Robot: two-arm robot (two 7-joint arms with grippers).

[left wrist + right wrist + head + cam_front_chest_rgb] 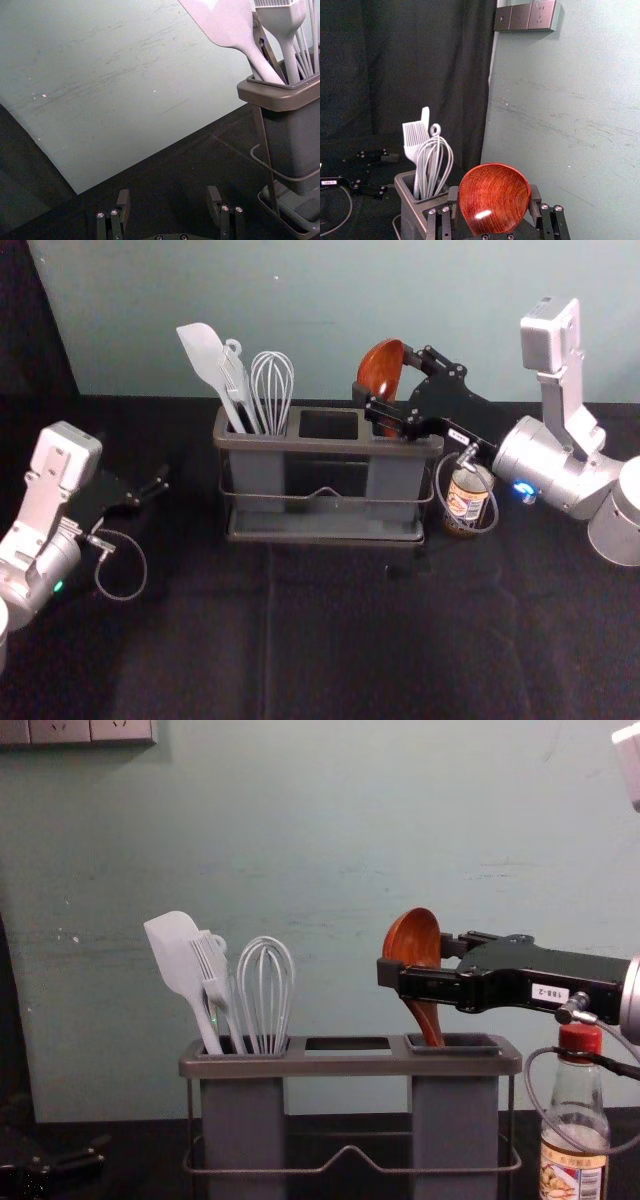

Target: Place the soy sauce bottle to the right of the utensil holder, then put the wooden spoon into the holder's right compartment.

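The utensil holder point(330, 447) stands mid-table. My right gripper point(384, 383) reaches in from the right and is shut on the bowl of the wooden spoon point(381, 369). In the chest view, the spoon point(416, 942) stands nearly upright, its handle down inside the right compartment point(455, 1120); the handle's lower end is hidden. The right wrist view has the bowl point(494, 200) between the fingertips of my right gripper point(494, 197). The soy sauce bottle point(574, 1130) stands right of the holder, beneath the right gripper. My left gripper point(150, 490), open and empty point(168, 197), is parked at the left.
A white spatula point(178, 960), a brush point(213, 975) and a whisk point(266, 990) stand in the holder's left compartment. The middle compartment point(330, 424) holds no utensil. A wall point(300, 820) rises behind the holder, and the right arm's cable loops around by the bottle.
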